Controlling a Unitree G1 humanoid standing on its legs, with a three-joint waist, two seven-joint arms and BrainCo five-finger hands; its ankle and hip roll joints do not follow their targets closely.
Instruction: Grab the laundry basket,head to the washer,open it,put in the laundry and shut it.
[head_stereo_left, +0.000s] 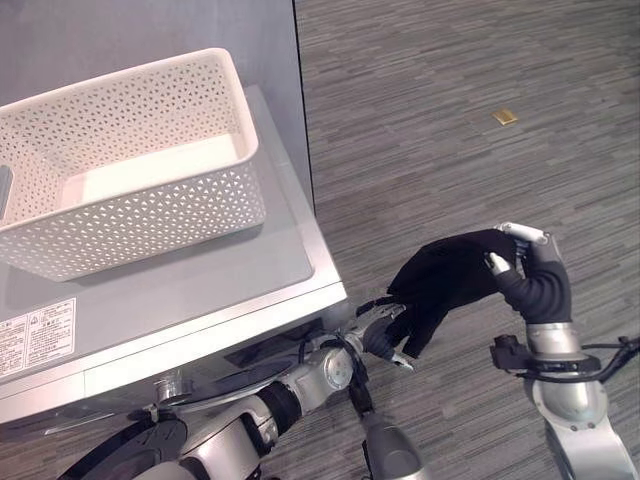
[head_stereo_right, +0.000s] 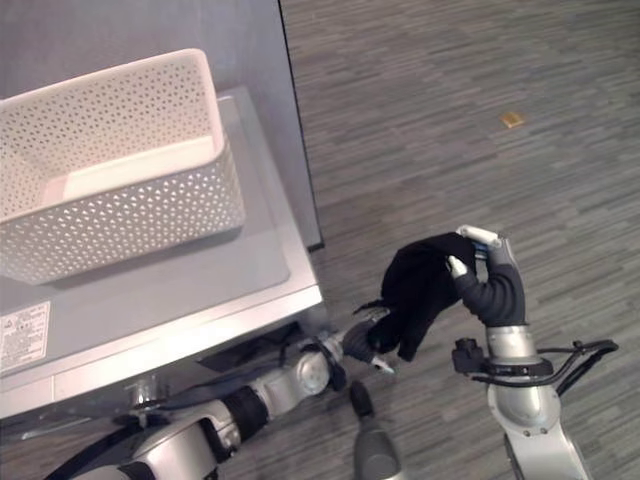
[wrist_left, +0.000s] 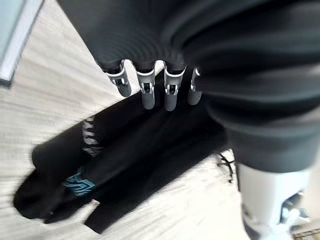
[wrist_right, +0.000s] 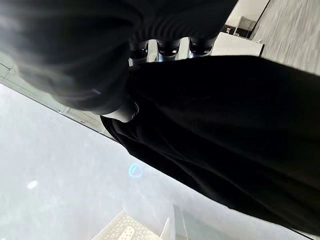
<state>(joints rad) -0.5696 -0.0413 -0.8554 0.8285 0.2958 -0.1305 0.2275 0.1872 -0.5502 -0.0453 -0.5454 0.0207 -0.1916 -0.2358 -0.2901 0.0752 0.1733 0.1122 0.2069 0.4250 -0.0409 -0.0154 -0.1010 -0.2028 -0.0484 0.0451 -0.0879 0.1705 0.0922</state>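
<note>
Fingers (head_stereo_left: 497, 263) of the right hand (head_stereo_left: 530, 270) are curled over the top edge of a black garment (head_stereo_left: 450, 280), pinching the cloth against the palm; the right wrist view shows the same dark cloth draped directly below that hand's fingers. The garment hangs in the air above the grey striped floor (head_stereo_left: 450, 120), at roughly 4 o'clock from the white perforated laundry basket (head_stereo_left: 130, 160). The left hand (head_stereo_left: 385, 335) sits at the garment's lower edge, about 7 o'clock from the right hand, with its dark-tipped fingers touching the hanging cloth; in the left wrist view those fingers (wrist_left: 147, 92) extend straight and side by side, close together, toward the black fabric, not closed on it. The basket stands upright on the flat top of the grey washer (head_stereo_left: 270, 250), at 10 o'clock in the left eye view, well apart from both hands. A white label (head_stereo_left: 37, 335) lies on the washer top near its front edge. A small tan object (head_stereo_left: 505, 116) lies on the floor at 1 o'clock.
</note>
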